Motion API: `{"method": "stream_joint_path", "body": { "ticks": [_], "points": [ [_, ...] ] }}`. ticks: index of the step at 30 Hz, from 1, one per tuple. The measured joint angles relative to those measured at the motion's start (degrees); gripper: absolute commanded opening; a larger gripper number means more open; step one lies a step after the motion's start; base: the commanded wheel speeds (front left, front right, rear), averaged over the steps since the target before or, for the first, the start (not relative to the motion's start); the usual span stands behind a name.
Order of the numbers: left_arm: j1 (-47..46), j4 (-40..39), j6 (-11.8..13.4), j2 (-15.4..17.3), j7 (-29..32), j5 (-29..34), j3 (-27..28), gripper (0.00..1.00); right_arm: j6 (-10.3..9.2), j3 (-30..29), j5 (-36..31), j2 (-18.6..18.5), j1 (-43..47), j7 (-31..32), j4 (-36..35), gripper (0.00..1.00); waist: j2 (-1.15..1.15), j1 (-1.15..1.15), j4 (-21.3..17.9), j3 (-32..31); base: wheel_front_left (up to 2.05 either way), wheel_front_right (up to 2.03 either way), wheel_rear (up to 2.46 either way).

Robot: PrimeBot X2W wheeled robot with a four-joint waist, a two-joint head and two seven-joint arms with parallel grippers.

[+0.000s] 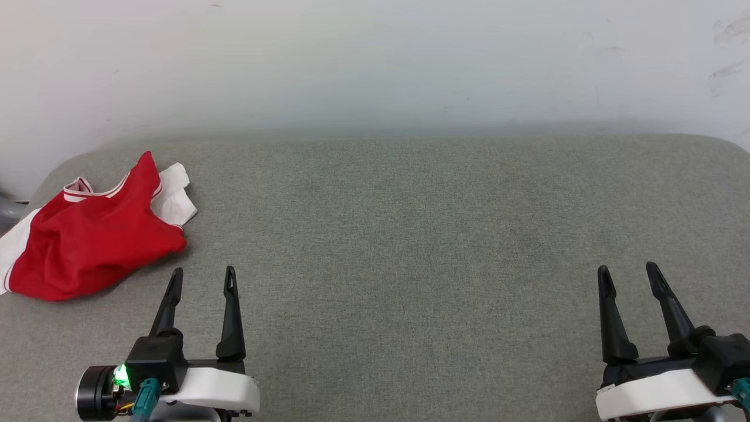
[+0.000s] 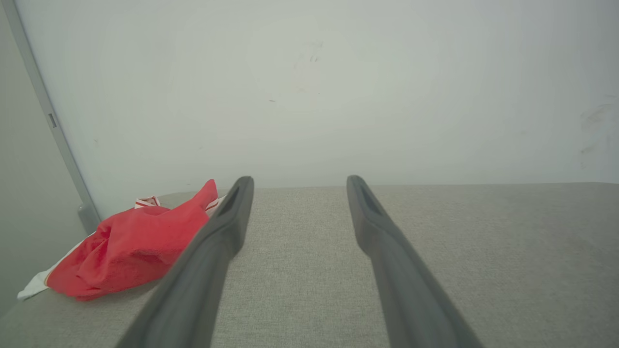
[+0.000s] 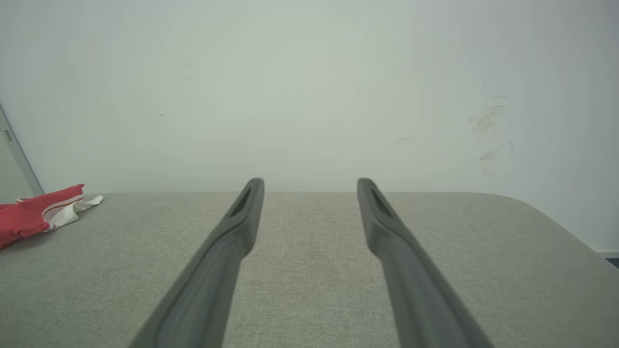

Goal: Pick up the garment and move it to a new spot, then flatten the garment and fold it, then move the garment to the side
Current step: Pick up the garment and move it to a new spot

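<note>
We see the garment (image 1: 88, 240) only as a crumpled heap. Its folds hide most of the cloth, and one white sleeve runs off the head view's left edge. In the right wrist view the left edge cuts it. In the left wrist view a finger (image 2: 213, 241) of the left gripper (image 2: 300, 182) covers part of its right side. A grey thing (image 1: 9, 208) beside the table (image 1: 410, 234) is too cut off for us to name.

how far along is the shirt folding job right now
Nothing looks done: the garment lies crumpled at the left end of the grey surface. Nothing in hand: the left gripper and right gripper are open, empty, clear of it. Left: pick up, move, flatten, fold, set aside.
</note>
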Motion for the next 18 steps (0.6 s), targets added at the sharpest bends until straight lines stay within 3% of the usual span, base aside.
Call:
{"method": "stream_joint_path", "body": {
  "ticks": [18],
  "points": [
    [0.0,0.5,-1.0,-0.4,0.0,0.5,1.1,1.00,0.00,0.4,0.6,0.0,0.2,0.0,0.3,1.00,0.00,0.00,0.0,-0.1,0.00,0.00,0.00]
  ]
}}
